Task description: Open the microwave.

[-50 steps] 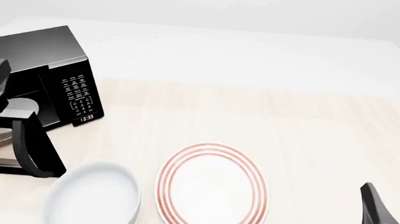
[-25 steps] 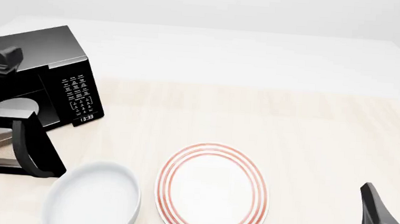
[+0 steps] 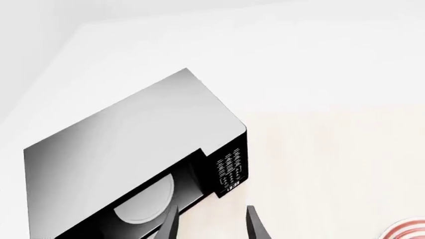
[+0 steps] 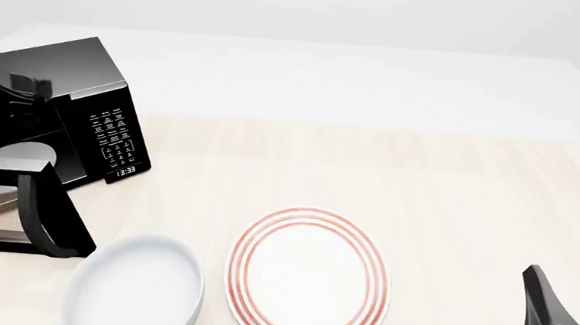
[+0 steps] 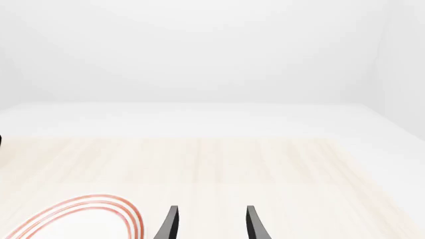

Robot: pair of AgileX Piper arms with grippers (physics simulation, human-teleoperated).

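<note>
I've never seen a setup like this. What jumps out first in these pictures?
The big glossy black microwave at the table's far left grabs the eye: its door is shut, with a pale reflection on it. Next comes the red-ringed plate near the front edge, with a plain white bowl just left of it. The right end effector waits open at the lower right.

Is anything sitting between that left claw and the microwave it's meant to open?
Nothing visible. The left gripper hangs open above the microwave, whose door is still shut, with a pale reflection on it. The white bowl and striped plate lie off to the side.
</note>
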